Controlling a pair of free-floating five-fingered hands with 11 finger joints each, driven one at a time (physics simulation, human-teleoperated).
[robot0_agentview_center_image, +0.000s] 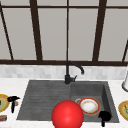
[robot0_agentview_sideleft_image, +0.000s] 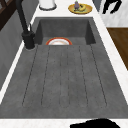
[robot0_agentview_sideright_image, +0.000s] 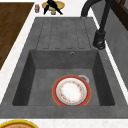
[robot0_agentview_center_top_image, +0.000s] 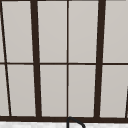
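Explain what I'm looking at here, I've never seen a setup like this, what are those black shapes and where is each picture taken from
These are simulator renders of a kitchen sink. The black shapes are two floating robot hands with no arms or body.

The front view faces the sink: the left hand hovers over the counter near a yellow plate, and the right hand hangs by the basin's right front corner. Neither holds anything. A large red ball sits at the front edge.

The two side views look along the sink from its left and right ends. In the basin lies a red-rimmed plate with a white dish on it. A black faucet stands at the back.

The upper view faces the window above.
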